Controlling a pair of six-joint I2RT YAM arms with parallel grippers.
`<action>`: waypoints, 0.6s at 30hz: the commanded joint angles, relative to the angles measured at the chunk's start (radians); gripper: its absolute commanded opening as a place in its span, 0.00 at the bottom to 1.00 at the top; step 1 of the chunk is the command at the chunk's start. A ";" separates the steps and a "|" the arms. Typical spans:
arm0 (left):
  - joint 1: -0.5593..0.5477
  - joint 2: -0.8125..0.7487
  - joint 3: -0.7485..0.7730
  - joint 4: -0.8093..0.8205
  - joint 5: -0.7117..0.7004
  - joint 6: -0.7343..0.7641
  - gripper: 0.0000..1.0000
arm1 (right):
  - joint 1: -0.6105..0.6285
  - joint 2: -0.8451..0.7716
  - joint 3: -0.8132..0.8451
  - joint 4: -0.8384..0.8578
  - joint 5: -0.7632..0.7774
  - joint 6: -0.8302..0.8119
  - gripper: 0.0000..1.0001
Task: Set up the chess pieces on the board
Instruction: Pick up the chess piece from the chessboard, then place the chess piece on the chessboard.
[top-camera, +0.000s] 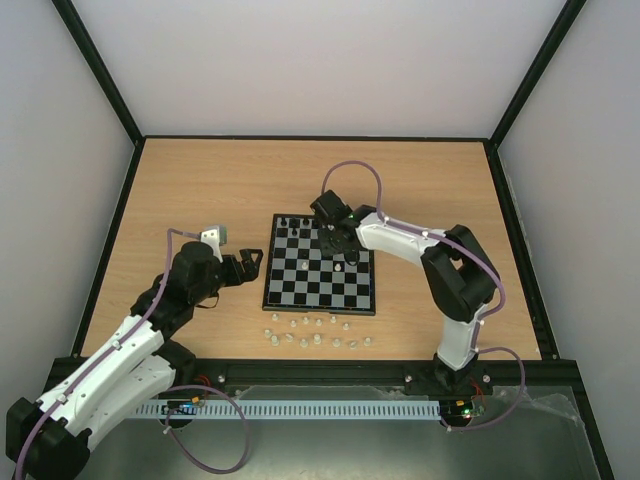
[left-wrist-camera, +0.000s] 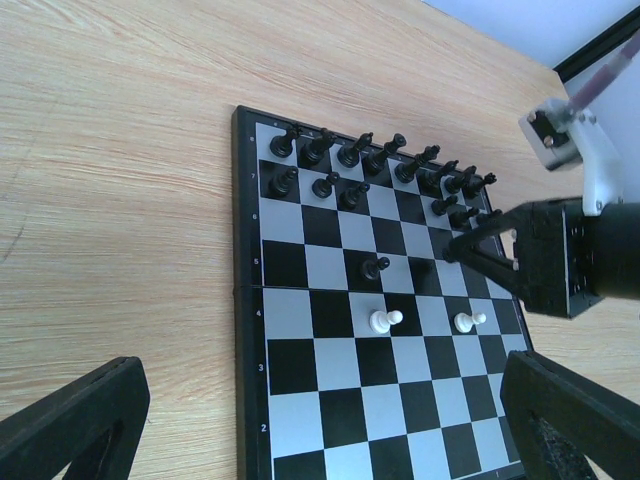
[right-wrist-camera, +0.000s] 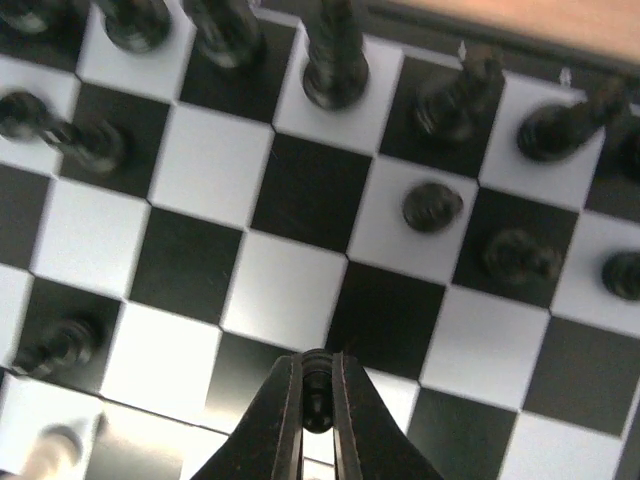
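The board (top-camera: 268, 292) lies mid-table, with black chessmen along its far rows. Two white pawns (left-wrist-camera: 385, 321) (left-wrist-camera: 467, 322) stand on it, and a lone black pawn (left-wrist-camera: 375, 267) stands just beyond them. Several more white chess pieces (top-camera: 318, 336) lie on the table in front of the board. My right gripper (right-wrist-camera: 317, 400) hovers over the board's far right part, shut on a small black chessman (right-wrist-camera: 317, 385). It also shows in the top view (top-camera: 341, 247). My left gripper (top-camera: 248, 268) is open and empty, left of the board, its fingers (left-wrist-camera: 80, 415) apart.
The black-framed enclosure walls (top-camera: 110, 230) ring the wooden table. A slotted cable rail (top-camera: 320, 409) runs along the near edge by the arm bases. The right arm's purple cable (top-camera: 355, 170) loops over the board's far side.
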 joint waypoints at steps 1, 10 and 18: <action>-0.005 0.001 0.005 0.002 -0.010 0.012 0.99 | -0.005 0.056 0.098 -0.058 0.007 -0.019 0.02; -0.004 -0.012 0.007 -0.008 -0.012 0.016 0.99 | -0.015 0.145 0.219 -0.109 0.026 -0.033 0.02; -0.005 -0.015 0.007 -0.009 -0.011 0.019 0.99 | -0.027 0.177 0.240 -0.117 0.041 -0.035 0.02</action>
